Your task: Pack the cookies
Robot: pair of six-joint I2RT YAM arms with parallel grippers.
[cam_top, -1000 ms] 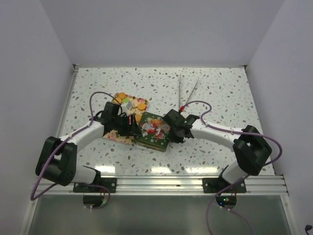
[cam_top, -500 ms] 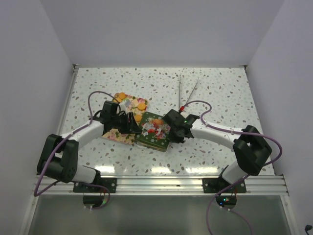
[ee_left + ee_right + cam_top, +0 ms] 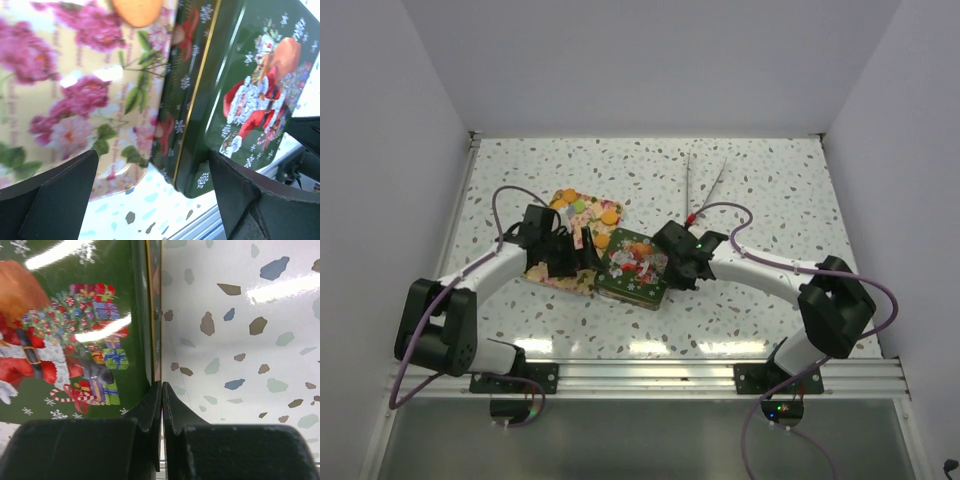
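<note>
While keeping right gripper shut beside Christmas tin (image 3: 635, 268) rim, hovering left gripper (image 3: 152, 155) wide open over tin/floral tray (image 3: 75, 100) seam. Seeing cookies (image 3: 588, 208) spread singly over tray's far and right parts.

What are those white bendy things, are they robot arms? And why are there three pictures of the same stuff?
Yes, they are two robot arms, bolted to the near edge of the table. The wide picture comes from a camera above and behind them. The other two come from a small camera on each wrist, so you see things very close up.

On the speckled table lie a flowery tray with small round cookies, a green Santa tin right beside it, and thin metal tongs farther back.

Each arm ends in a pincer with two fingers. The left pincer is wide open over the place where the tray and the tin meet, and it holds nothing. The right pincer is pressed shut at the tin's edge. I cannot tell if it is nipping that edge.
</note>
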